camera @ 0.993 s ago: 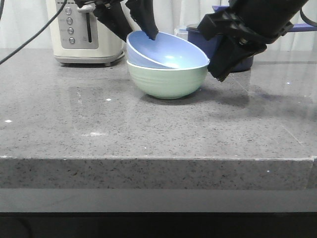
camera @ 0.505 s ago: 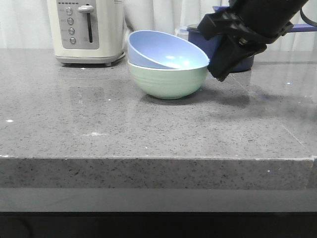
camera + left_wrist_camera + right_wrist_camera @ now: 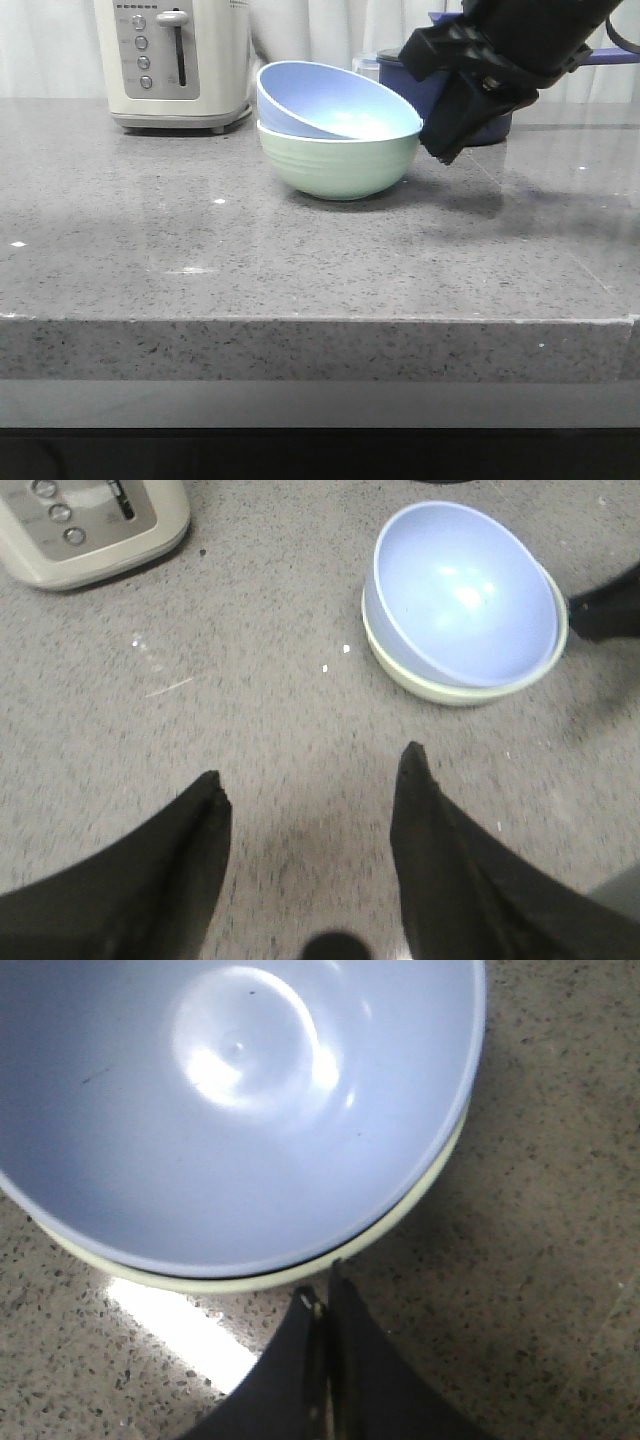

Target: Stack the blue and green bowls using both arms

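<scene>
The blue bowl (image 3: pixel 330 100) sits tilted inside the green bowl (image 3: pixel 340 165) on the grey counter, its left rim raised. My right gripper (image 3: pixel 440 150) is shut and empty, its tips at the green bowl's right rim. In the right wrist view the shut gripper (image 3: pixel 325 1285) points at the green rim (image 3: pixel 400 1225) under the blue bowl (image 3: pixel 230 1110). My left gripper (image 3: pixel 312 768) is open and empty, high over bare counter, away from the blue bowl (image 3: pixel 460 590) and green bowl (image 3: pixel 455 692). It is out of the front view.
A cream toaster (image 3: pixel 175 60) stands at the back left, also in the left wrist view (image 3: pixel 90 520). A dark navy saucepan (image 3: pixel 405 85) stands behind the right gripper. The counter's front edge (image 3: pixel 320 320) runs across the front view.
My left gripper, which was at the blue bowl's raised left rim a few seconds ago, has let go and drawn back out of the front view. The bowls and right gripper have not moved.
</scene>
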Available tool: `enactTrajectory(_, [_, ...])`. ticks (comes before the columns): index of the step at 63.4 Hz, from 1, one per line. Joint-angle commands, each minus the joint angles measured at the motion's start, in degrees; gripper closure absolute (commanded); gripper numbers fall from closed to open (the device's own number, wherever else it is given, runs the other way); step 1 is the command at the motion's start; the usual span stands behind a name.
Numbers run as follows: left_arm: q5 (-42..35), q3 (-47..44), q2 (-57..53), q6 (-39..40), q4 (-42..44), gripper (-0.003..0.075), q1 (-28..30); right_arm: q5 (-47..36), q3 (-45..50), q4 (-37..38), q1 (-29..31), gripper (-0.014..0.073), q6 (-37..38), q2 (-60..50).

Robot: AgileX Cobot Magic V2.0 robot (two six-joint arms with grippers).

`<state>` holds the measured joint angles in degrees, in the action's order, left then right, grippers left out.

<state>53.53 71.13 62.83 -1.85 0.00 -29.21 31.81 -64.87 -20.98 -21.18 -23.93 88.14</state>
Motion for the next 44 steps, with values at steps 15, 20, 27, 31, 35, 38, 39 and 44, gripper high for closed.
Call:
enactTrajectory(15, [-5.4,-13.2,-18.4,2.8,0.8,0.0351,-0.5,-2.2,-1.3,-0.8,0.1,0.0657,-0.5,-2.1])
enactTrajectory(20, [-5.4,-15.6,-21.4,3.4,0.8,0.0351,-0.5,-2.2,-1.3,-0.8,0.1,0.0657,-0.5,-2.1])
enactTrajectory(27, [-5.4,-17.9,-24.4,3.4,0.8,0.0351,-0.5,-2.2,-1.3,-0.9,0.1,0.0657,-0.5,-2.1])
enactTrajectory(31, [-5.4,-18.5,-25.3,3.4,0.8,0.0351,-0.5,-1.9,-1.3,-0.9,0.1,0.0657,-0.5,-2.1])
enactTrajectory(35, [-5.4,-18.8,-25.7,3.4,0.8,0.0351,-0.5,-0.7,-1.6,-0.8,0.1,0.0657,-0.4,-2.5])
enactTrajectory(38, [-5.4,-19.1,-25.7,3.4,0.8,0.0351,-0.5,0.5,-1.7,-0.8,0.1,0.0657,-0.4,-3.2])
enactTrajectory(39, [-5.4,-19.0,-25.7,3.4,0.8,0.0351,-0.5,0.9,-1.7,-0.8,0.1,0.0657,-0.4,-3.5])
enactTrajectory(44, [-5.4,-19.0,-25.7,3.4,0.8,0.0351,-0.5,4.0,-1.7,-0.7,0.1,0.0657,-0.2,-6.2])
